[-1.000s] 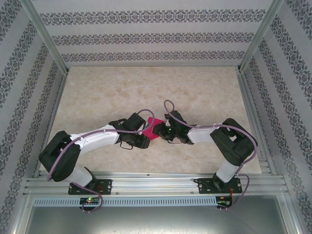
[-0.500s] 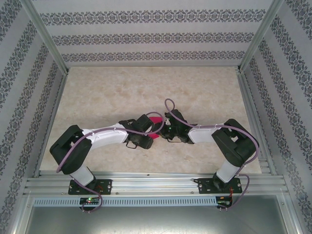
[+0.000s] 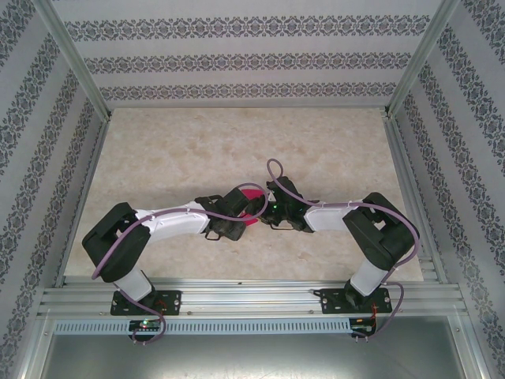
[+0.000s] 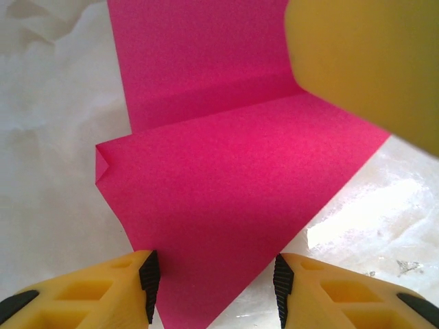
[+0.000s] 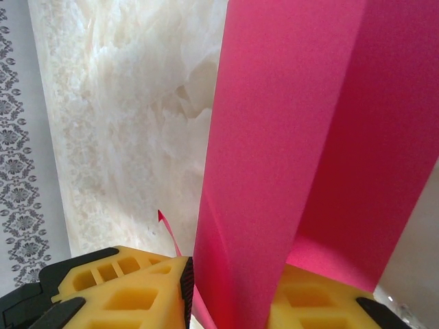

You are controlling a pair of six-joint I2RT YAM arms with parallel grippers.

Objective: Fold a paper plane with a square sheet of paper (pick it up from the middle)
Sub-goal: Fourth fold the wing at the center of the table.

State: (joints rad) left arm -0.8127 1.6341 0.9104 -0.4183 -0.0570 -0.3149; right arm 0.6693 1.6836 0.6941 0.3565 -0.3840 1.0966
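Mid-fold, frame centre: your right gripper [image 5: 230,301] is part-open around the upright paper [image 4: 226,205], your left gripper [image 4: 214,284] straddles its lower flap half-open, gripping nothing; next, I judge, you press that crease flat.

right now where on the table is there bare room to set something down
The far half of the table, up to the patterned back wall, is bare, as are the near corners. The middle is crowded: the left gripper and right gripper meet over the pink paper.
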